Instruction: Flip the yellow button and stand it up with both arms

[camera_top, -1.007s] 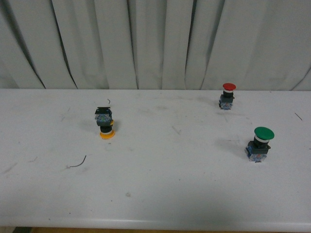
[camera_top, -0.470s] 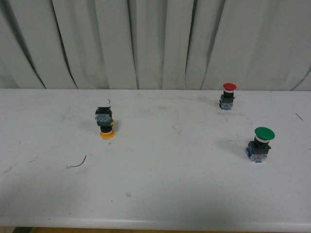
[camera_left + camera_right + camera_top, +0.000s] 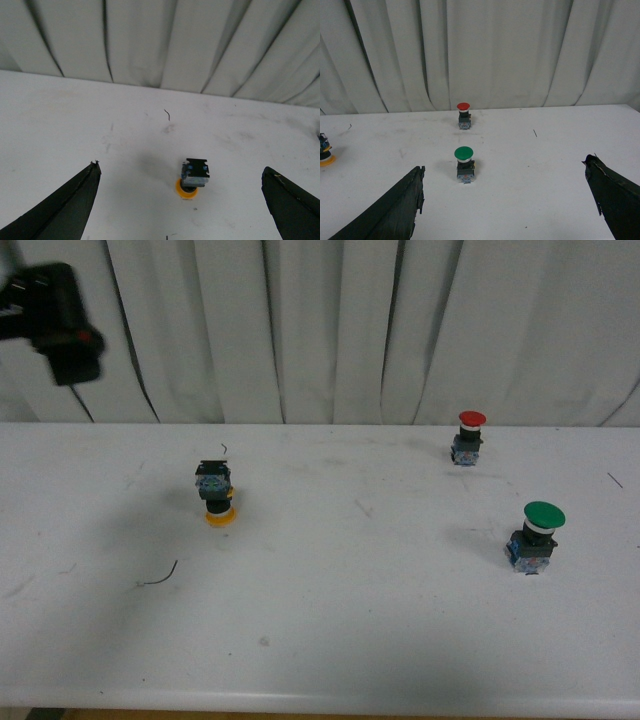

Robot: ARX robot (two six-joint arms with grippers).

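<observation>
The yellow button [image 3: 217,496] stands upside down on the white table [image 3: 330,620], left of centre, with its yellow cap down and its black and blue block up. In the left wrist view the button [image 3: 193,177] lies ahead, between the two black fingers of my open, empty left gripper [image 3: 180,169], which is well above it. Part of my left arm [image 3: 60,325], black, shows high at the far left of the front view. My right gripper [image 3: 505,167] is open and empty. The yellow button's cap shows at the edge of the right wrist view [image 3: 326,159].
A red-capped button [image 3: 470,435] stands upright at the back right, and a green-capped button [image 3: 538,533] upright nearer on the right. Both show in the right wrist view, red [image 3: 463,114] and green [image 3: 464,163]. A thin wire scrap [image 3: 160,575] lies front left. A grey curtain [image 3: 330,330] hangs behind.
My left arm has come into the front view at the upper left, casting a shadow on the table. The three buttons have not moved.
</observation>
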